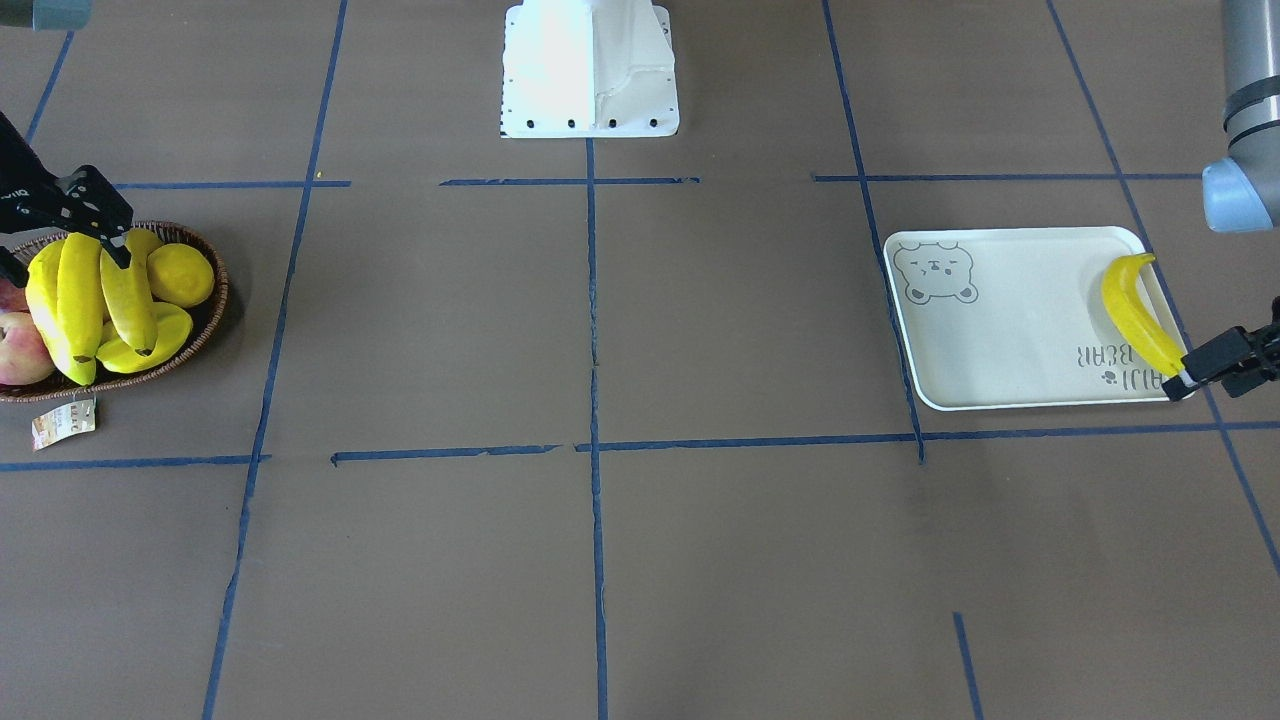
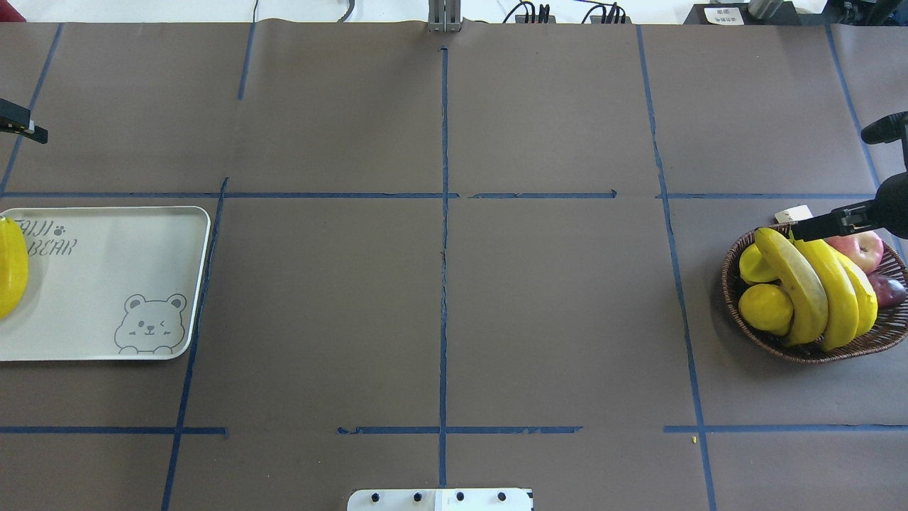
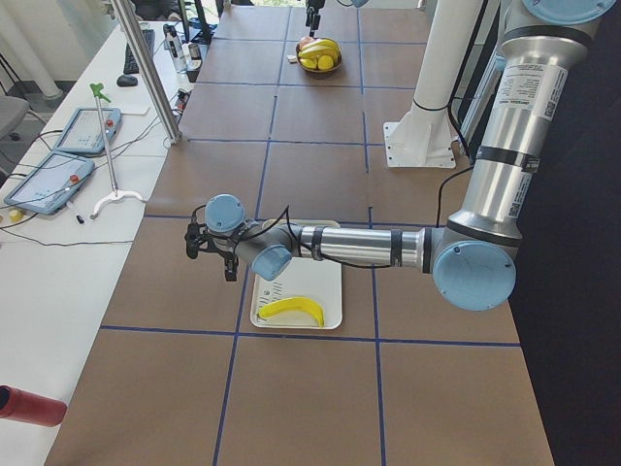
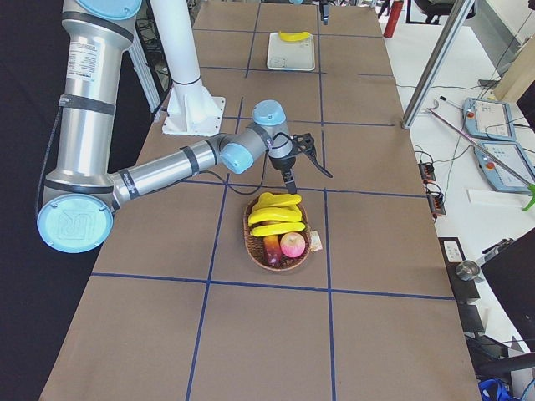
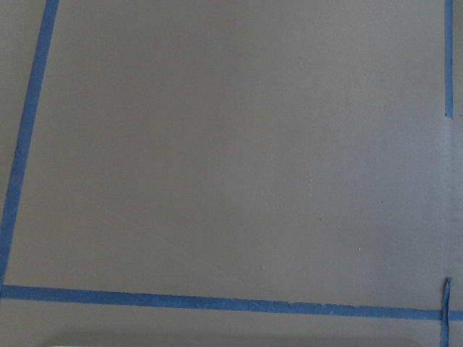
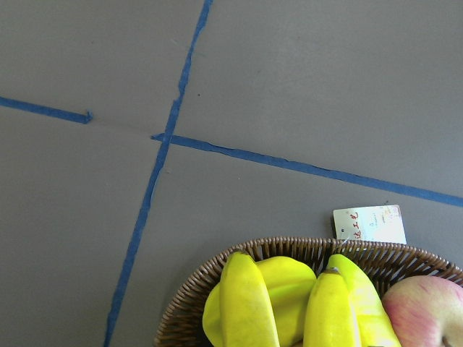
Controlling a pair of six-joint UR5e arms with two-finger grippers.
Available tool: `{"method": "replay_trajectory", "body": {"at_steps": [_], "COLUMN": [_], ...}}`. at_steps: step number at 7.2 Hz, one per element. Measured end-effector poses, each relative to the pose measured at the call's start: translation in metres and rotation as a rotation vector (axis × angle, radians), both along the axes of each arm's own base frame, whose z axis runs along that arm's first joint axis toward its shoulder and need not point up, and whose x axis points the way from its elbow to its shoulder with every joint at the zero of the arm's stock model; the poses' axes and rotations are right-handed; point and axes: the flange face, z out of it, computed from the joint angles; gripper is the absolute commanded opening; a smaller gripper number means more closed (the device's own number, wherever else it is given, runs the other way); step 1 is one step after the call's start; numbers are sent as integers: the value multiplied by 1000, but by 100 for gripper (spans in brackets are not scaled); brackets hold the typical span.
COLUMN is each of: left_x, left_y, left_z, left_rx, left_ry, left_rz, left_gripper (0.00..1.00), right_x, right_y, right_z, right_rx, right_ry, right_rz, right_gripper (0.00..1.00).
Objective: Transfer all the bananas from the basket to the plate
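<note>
Three bananas (image 2: 816,291) lie on top of the other fruit in the wicker basket (image 2: 801,353), also seen in the front view (image 1: 80,300). My right gripper (image 2: 830,181) hangs over the basket's far rim and is open. One finger (image 2: 823,226) hovers above the bananas' stem ends and the other stands beyond the basket. A fourth banana (image 1: 1135,315) lies along the outer short edge of the plate (image 1: 1010,330). My left gripper (image 3: 211,264) is open and empty, just off the plate's far outer corner.
The basket also holds a lemon (image 2: 765,309), another yellow fruit (image 2: 753,266), an apple (image 2: 864,248) and a dark fruit (image 2: 891,289). A paper tag (image 2: 793,213) lies beside the basket. The robot's white base (image 1: 590,70) stands mid-table at the near edge.
</note>
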Motion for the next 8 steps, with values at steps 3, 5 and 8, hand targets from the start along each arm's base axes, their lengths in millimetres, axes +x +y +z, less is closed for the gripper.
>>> {"method": "replay_trajectory", "body": {"at_steps": [3,5,8], "left_x": [0,1,1], "left_y": [0,0,0], "left_z": [-1,0,0], "left_rx": [2,2,1], "left_ry": [1,1,0], "left_rz": [1,2,2], "left_gripper": [100,100,100], "right_x": [-20,-38,-61], "right_y": [18,21,20], "right_z": [37,35,31], "right_rx": [-3,5,15], "right_ry": [79,81,76], "right_rz": [-13,-36,-72], "right_gripper": [82,74,71]}}
